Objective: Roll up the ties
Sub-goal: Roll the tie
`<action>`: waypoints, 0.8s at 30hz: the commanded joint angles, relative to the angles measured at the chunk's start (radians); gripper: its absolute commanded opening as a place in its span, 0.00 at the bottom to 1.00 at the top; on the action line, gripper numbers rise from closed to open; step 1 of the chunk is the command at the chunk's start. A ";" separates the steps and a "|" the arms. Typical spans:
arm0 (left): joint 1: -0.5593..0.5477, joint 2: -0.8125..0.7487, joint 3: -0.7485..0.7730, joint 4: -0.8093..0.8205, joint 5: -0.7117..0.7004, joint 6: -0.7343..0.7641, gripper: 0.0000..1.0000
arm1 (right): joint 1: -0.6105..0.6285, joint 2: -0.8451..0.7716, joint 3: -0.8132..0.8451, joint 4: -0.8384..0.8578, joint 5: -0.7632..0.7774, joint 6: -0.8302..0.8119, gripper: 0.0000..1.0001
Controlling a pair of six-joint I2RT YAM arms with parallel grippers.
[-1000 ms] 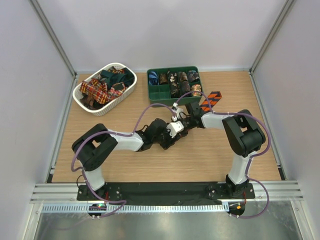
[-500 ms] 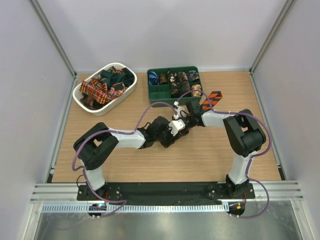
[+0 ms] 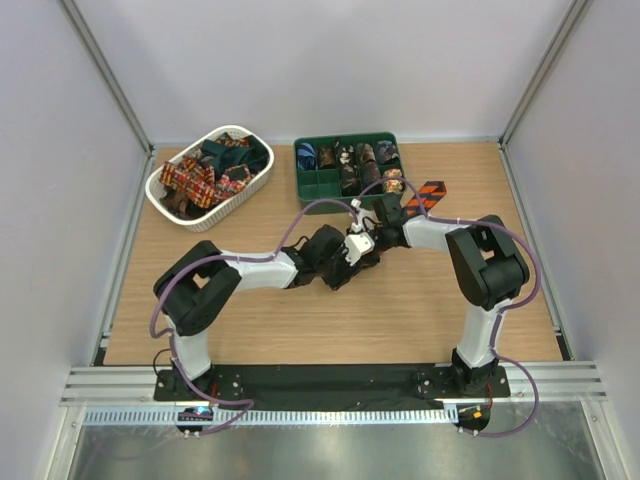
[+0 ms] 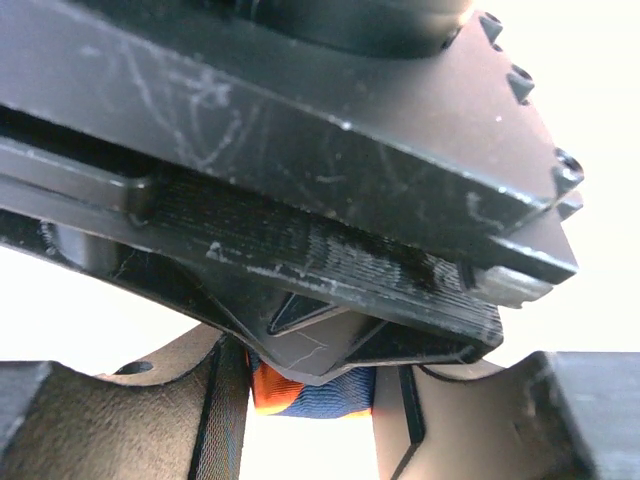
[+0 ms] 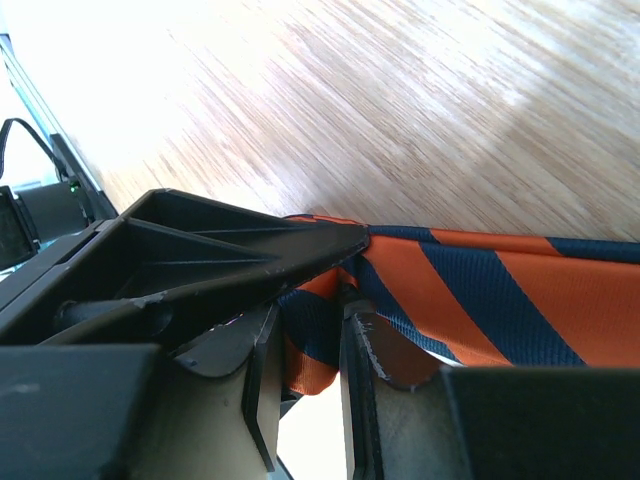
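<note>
Wooden table point(image 3: 250, 330) with walls on three sides. Left arm point(image 3: 250, 272) and right arm point(image 3: 480, 260) both reach in toward the middle and meet just in front of the tray. White oval basket point(image 3: 165, 190) at far left holds a pile of loose ties point(image 3: 205, 172), red plaid and dark green among them. Green tray point(image 3: 318, 185) with compartments sits to the right of the basket; rolled ties point(image 3: 362, 160) fill its middle and right compartments. Striped tie point(image 3: 425, 195), orange with dark diagonal stripes, lies flat on the table just right of the tray's near right corner, and runs from there toward the two grippers. Right wrist view shows the tie point(image 5: 480, 290) flat on the wood and then folding down into the right gripper point(image 5: 305, 360), whose fingers point(image 5: 355, 380) are at a narrow gap, pinching a fold of the cloth. Left gripper point(image 4: 310, 400) sits right against the other gripper, which fills most of the left wrist view. Its fingers point(image 4: 225, 400) are also narrow, closed on a small bunch of the same tie point(image 4: 310, 392). From above the two grippers are touching or nearly so; I cannot tell which.
</note>
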 commanded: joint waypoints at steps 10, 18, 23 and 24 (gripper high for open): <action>-0.006 -0.003 -0.058 -0.025 -0.003 -0.015 0.37 | -0.010 0.152 -0.031 0.084 0.108 0.005 0.07; -0.003 -0.059 -0.107 0.036 -0.017 -0.004 0.48 | -0.045 0.236 0.004 0.070 0.041 0.016 0.01; 0.000 -0.109 -0.164 0.104 0.006 0.003 0.57 | -0.050 0.248 0.012 0.074 0.032 0.017 0.01; 0.000 -0.118 -0.165 0.104 0.008 0.005 0.59 | -0.048 0.253 0.013 0.073 0.032 0.019 0.01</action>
